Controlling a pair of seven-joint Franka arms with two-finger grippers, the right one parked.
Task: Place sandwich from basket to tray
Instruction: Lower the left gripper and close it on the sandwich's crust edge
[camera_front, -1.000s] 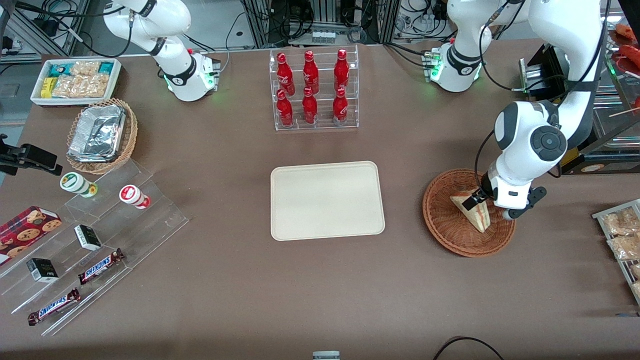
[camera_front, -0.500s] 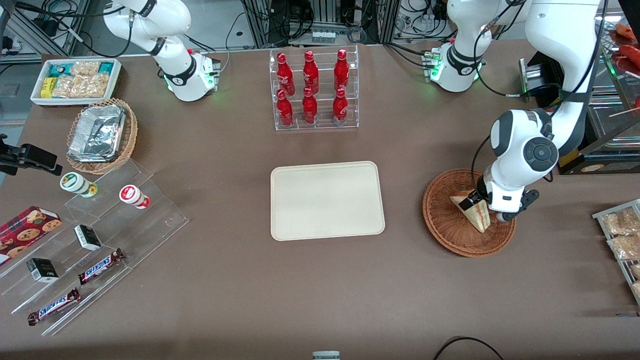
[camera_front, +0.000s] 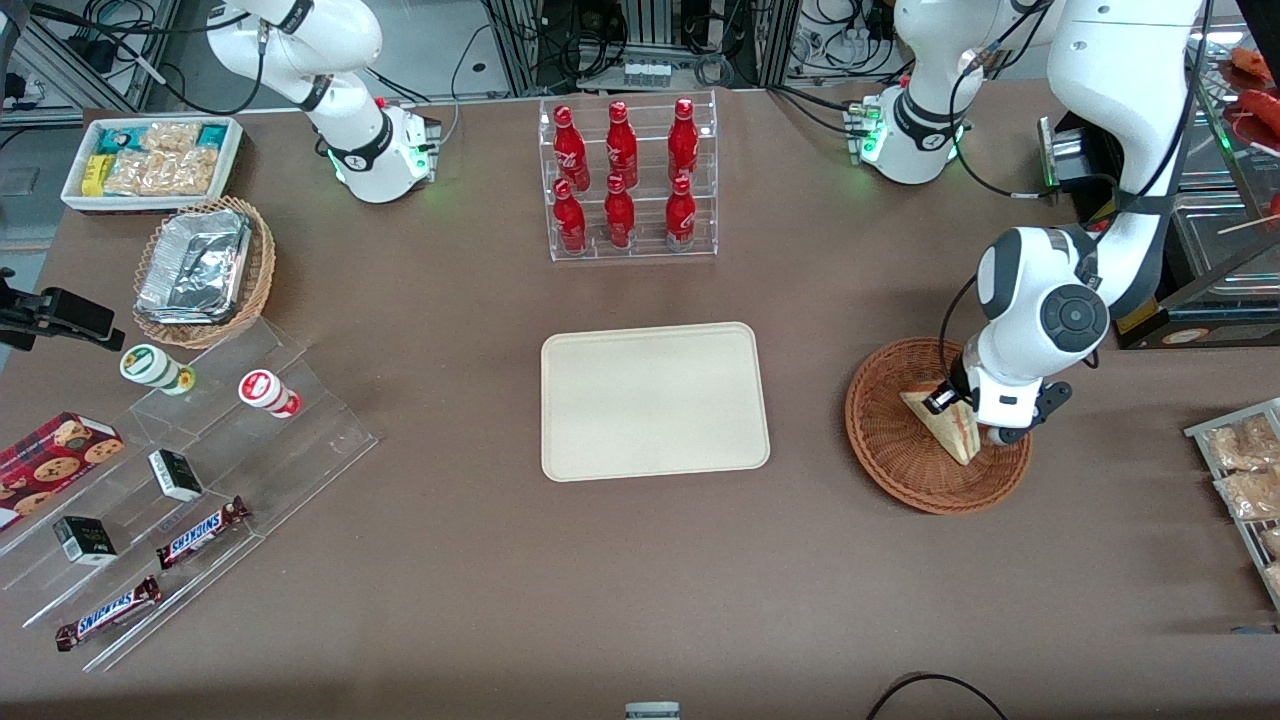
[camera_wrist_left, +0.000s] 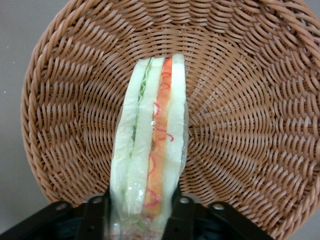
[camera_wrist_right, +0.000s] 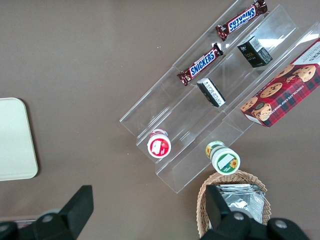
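One black two-finger gripper (camera_front: 962, 412) clamps one clear-wrapped triangular white-bread sandwich (camera_front: 945, 424) in one round reddish-brown wicker basket (camera_front: 890, 445), near one cream rectangular plastic tray (camera_front: 653, 400).

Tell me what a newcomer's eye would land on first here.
First, the end effector closed on the sandwich in the basket at the working arm's end of the table. Next, the bare tray mid-table, with the rack of red bottles farther from the camera.
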